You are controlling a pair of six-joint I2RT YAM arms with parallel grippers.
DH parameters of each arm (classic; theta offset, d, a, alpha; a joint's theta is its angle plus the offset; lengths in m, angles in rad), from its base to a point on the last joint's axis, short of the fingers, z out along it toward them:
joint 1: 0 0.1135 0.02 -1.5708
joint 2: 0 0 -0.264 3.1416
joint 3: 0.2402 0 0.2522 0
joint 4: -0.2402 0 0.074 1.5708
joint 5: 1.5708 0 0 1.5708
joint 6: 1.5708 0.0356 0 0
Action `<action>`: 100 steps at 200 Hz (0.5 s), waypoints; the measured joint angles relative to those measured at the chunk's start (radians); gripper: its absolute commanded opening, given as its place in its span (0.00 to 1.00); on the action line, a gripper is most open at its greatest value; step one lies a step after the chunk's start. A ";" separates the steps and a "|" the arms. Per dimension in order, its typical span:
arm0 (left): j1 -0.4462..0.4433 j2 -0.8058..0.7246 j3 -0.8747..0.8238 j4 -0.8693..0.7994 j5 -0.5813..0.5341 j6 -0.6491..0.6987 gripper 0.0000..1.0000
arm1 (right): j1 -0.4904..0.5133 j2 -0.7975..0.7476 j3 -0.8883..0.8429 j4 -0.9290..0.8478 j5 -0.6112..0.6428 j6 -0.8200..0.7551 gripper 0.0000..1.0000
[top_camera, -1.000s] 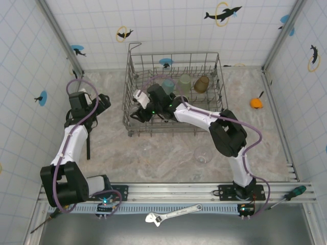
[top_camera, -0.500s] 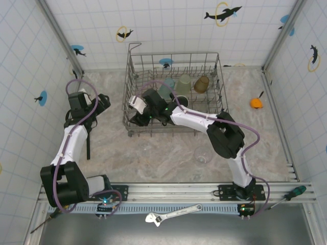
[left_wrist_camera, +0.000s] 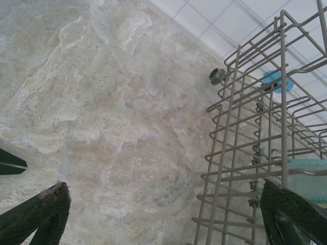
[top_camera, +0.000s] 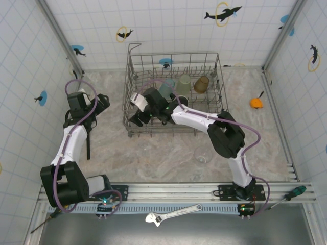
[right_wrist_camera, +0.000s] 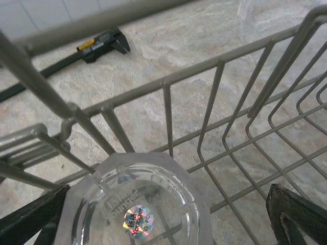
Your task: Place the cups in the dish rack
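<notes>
The rack [top_camera: 176, 53] is sitting at the back of the table [top_camera: 153, 148], holding a teal cup [top_camera: 167, 86], a green cup [top_camera: 184, 81] and an amber cup [top_camera: 202, 84]. We are reaching the right gripper [top_camera: 139, 107] into its near-left corner, jaws spread wide around a glass [right_wrist_camera: 134, 204] standing among the wires. We are keeping the left gripper [top_camera: 99, 102] beside the rack, jaws apart and empty. A clear cup [top_camera: 203, 154] is waiting on the table. If we pull out crooked, we are risking a finger [right_wrist_camera: 294, 214] catching the glass and tipping it.
</notes>
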 measured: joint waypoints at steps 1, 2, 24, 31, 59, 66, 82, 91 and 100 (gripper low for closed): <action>0.000 0.000 0.000 0.000 0.000 0.000 0.98 | -0.001 -0.001 0.000 0.001 -0.002 0.002 1.00; 0.000 0.000 0.000 0.000 0.000 0.000 0.97 | -0.002 -0.002 0.000 0.002 -0.005 0.004 1.00; 0.001 0.000 0.000 0.000 0.000 0.000 0.98 | -0.020 -0.070 -0.059 0.050 -0.062 0.056 1.00; 0.002 0.000 0.000 0.000 0.000 0.000 0.97 | -0.024 -0.096 -0.084 0.068 -0.076 0.067 1.00; 0.007 0.000 0.000 0.000 0.000 0.000 0.98 | -0.036 -0.193 -0.150 0.106 -0.104 0.095 1.00; 0.010 0.000 0.000 0.000 0.000 -0.001 0.98 | -0.037 -0.214 -0.164 0.117 -0.102 0.099 1.00; 0.014 0.000 -0.001 0.000 0.000 -0.003 0.98 | -0.042 -0.265 -0.200 0.145 -0.091 0.100 1.00; 0.015 0.000 -0.001 0.000 0.000 -0.003 0.98 | -0.046 -0.299 -0.228 0.156 -0.075 0.100 1.00; 0.015 0.000 -0.002 0.000 0.000 -0.003 0.98 | -0.048 -0.328 -0.253 0.163 -0.063 0.100 1.00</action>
